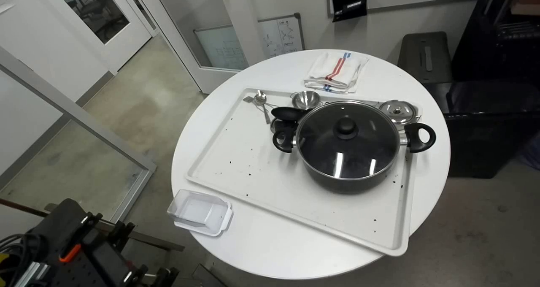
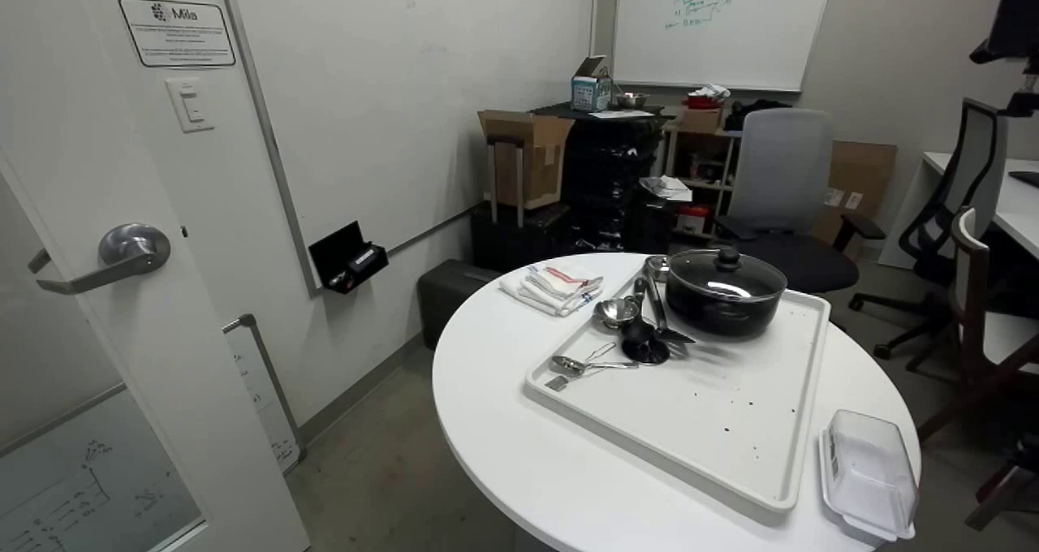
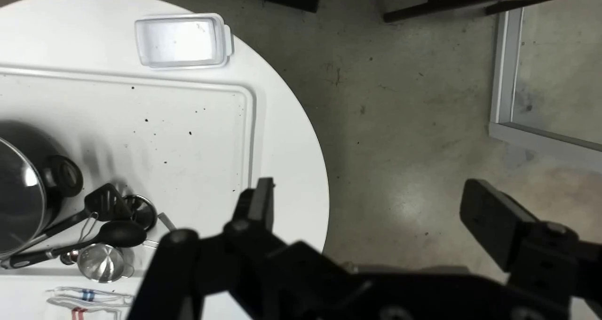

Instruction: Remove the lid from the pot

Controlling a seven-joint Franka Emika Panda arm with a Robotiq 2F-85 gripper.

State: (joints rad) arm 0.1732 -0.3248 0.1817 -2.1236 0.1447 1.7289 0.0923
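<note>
Two fingers of my gripper stand nearest, spread very wide — I am released, grasping nothing, and between the tips I see a strip of table and then floor. In that wrist view the pot lies well off to the left, apart from both fingers.

From here I go near to far across an exterior view. At the table's near left sits one small container, a clear cover over a white base, just beside one large pale tray but apart from it. On the tray's right part I count one pot, black and wide, with two loop handles, one pointing left and one right. One lid, clear glass with a metal rim and a single dark knob, is seated on the pot in both exterior views.

By the pot's left side lie one black slotted spatula and one black spoon; whether either touches the pot I cannot tell. Toward the tray's far left corner are one metal spoon and one flat-ended metal utensil. Along the far side I find one small metal cup left of the pot and, to its right, one shiny round piece with a knob.

Near the table's far edge rests one folded cloth — white, striped red and blue. Past the table stand one dark case at right and one small whiteboard at left.
</note>
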